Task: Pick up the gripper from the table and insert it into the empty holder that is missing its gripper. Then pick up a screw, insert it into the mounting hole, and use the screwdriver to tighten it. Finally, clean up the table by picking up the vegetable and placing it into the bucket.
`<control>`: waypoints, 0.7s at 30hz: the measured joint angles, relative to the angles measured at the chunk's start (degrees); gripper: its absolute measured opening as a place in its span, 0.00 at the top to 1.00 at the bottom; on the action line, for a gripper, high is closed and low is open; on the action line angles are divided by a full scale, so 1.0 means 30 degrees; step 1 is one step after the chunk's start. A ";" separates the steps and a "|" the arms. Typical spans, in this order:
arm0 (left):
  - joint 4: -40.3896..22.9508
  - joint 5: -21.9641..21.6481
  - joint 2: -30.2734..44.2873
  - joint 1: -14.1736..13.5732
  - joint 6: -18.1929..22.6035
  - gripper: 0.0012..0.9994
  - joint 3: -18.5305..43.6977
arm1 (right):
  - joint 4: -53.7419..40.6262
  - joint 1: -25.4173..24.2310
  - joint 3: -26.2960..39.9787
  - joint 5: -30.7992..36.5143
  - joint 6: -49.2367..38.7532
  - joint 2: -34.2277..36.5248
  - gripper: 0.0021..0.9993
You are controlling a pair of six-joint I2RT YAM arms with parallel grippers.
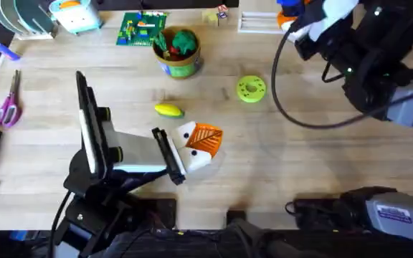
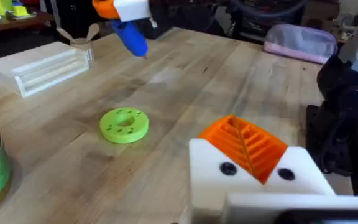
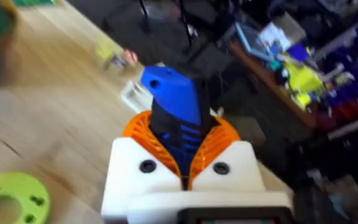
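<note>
The right gripper [image 3: 182, 158] is raised over the table's far right corner, its orange ribbed pads [image 3: 143, 127] clamped on the blue screwdriver [image 3: 173, 99], which projects forward between them. The left gripper [image 1: 201, 143] rests low at the table's centre; its orange pads [image 2: 247, 146] appear pressed together with nothing between them. The yellow vegetable [image 1: 168, 110] lies on the table [image 1: 314, 158] just beyond the left gripper. The bucket [image 1: 177, 54] stands farther back, holding green and red toy pieces [image 1: 178, 41]. A lime-green disc [image 1: 250, 89] lies to the right of the bucket.
</note>
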 joint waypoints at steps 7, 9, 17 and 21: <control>-0.0001 0.0001 0.0000 0.0000 0.0000 1.00 0.0000 | -0.0012 -0.2954 0.1720 0.0714 -0.4165 0.5315 0.98; 0.0000 0.0000 0.0001 0.0000 0.0000 1.00 0.0000 | -0.0415 -0.3027 0.2308 0.0860 -0.5392 0.6541 0.98; 0.0000 0.0000 -0.0006 0.0000 0.0000 1.00 0.0000 | -0.1547 -0.2925 0.3497 0.1440 -0.7950 0.8925 0.98; 0.0000 0.0000 0.0000 0.0000 0.0000 1.00 0.0000 | -0.2967 -0.2925 0.3587 0.1501 -0.8091 0.8985 0.54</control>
